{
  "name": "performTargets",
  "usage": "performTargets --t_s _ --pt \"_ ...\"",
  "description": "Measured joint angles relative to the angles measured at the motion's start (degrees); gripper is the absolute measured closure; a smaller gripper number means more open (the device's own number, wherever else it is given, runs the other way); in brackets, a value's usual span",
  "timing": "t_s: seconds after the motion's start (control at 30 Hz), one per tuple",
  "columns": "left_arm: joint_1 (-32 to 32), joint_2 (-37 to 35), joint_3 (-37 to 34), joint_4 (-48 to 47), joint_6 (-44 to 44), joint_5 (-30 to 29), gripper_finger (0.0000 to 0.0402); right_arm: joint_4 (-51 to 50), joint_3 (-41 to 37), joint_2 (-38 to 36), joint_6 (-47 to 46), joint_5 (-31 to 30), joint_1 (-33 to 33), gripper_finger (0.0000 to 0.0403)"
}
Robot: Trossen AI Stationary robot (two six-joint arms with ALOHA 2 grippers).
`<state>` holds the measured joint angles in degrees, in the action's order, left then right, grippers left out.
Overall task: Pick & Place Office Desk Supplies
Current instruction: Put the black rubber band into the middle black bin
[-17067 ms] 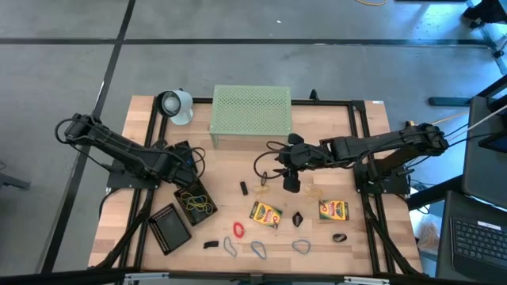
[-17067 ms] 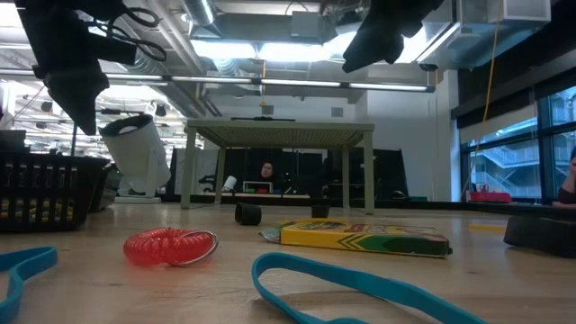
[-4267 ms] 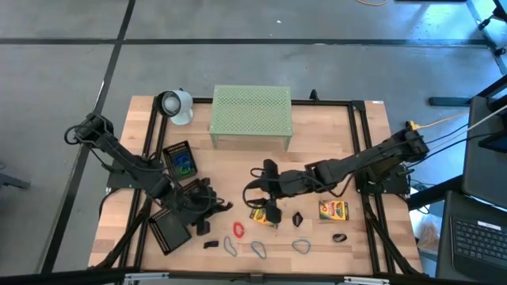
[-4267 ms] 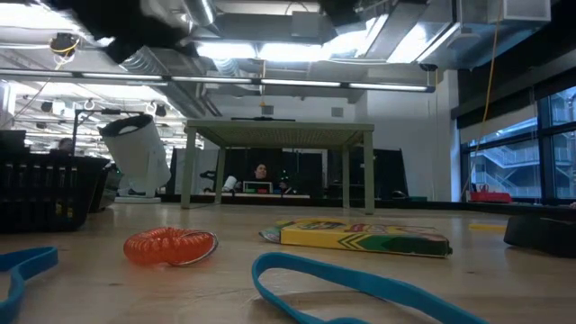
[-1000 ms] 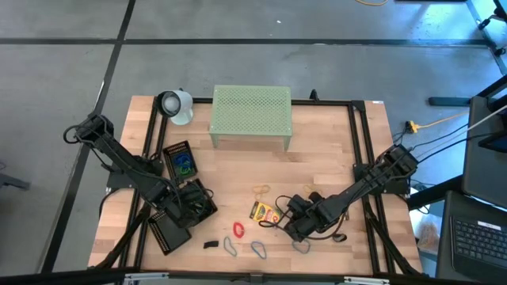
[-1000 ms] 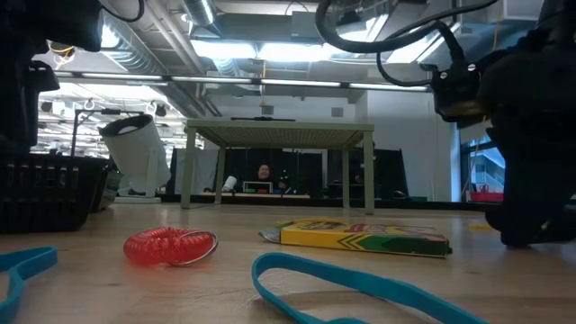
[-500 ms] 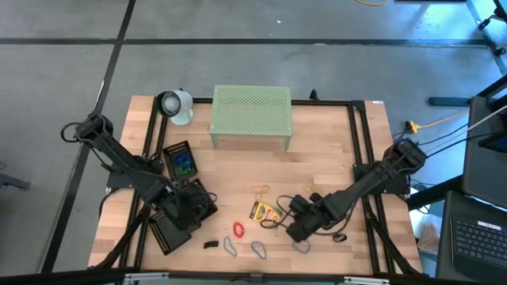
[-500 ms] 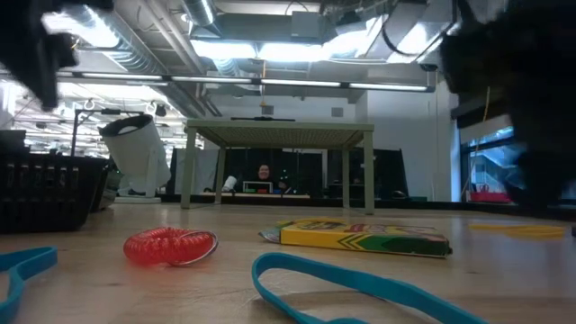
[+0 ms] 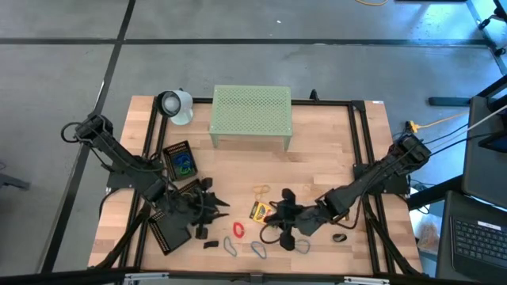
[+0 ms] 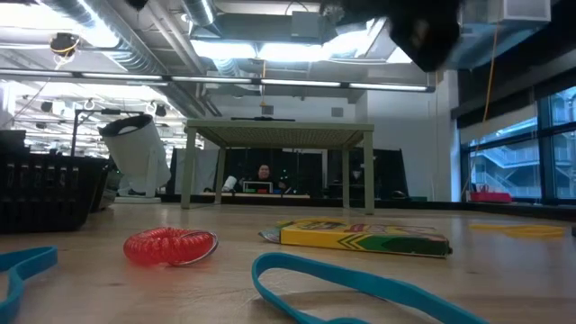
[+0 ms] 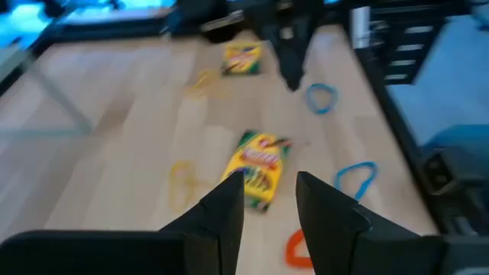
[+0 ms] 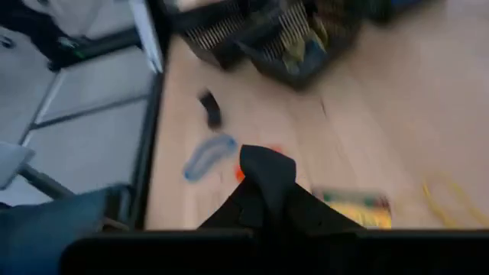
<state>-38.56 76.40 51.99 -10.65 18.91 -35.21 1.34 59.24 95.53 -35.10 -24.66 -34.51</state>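
Observation:
My right gripper [image 9: 277,218] hangs above the table's near middle, shut on a small black binder clip [image 12: 266,164]. A yellow-green crayon box [image 9: 265,210] lies flat just beside it, and a second one [image 11: 243,59] shows farther off. A red coil [image 9: 238,229], blue loops [image 9: 258,249] and a grey loop [image 9: 230,247] lie near the front edge. My left gripper [image 11: 271,187] is open and holds nothing. It hovers over a black mesh tray [image 9: 194,198] that holds rubber bands. My right gripper pinches the black binder clip [image 12: 267,176] between its two fingertips, and the clip sticks out past their ends. The fingers slant downward toward the table's left. The clip is lifted clear of the table. Which part of it the fingers are on does not show.
Another black mesh tray [image 9: 170,231] sits at the near left, and a third [image 9: 180,161] holds blue bands. A pale-green perforated stand [image 9: 250,111] and a white cylinder [image 9: 176,105] stand at the back. Loose black clips [image 9: 339,236] [image 9: 210,244] and a yellow band [image 9: 261,190] lie about.
My right gripper has risen from the table at the near right and gone toward the left, tipping closer to level. The black clip has left the table with it. My left gripper has risen from the tray, tipped up from pointing down and swung toward the table's middle.

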Motion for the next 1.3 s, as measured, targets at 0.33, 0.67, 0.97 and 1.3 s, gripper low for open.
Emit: performTargets --t_s 0.33,0.67,0.97,1.3 --pt "2.7 0.0 0.0 12.2 -10.4 2.0 0.0287 15.2 0.0 0.0 18.1 -0.4 3.7 0.0393" --pt "5.0 0.5 0.0 20.0 -20.8 8.4 0.0287 18.5 0.1 -0.1 22.3 0.2 6.6 0.0393" --pt "9.5 6.2 0.0 29.5 -24.2 7.2 0.0287 20.7 0.1 -0.1 27.0 0.2 7.1 0.0393" --pt "11.6 9.1 0.0 30.3 -24.2 7.3 0.0288 20.0 0.1 -0.1 29.3 0.0 7.1 0.0393"
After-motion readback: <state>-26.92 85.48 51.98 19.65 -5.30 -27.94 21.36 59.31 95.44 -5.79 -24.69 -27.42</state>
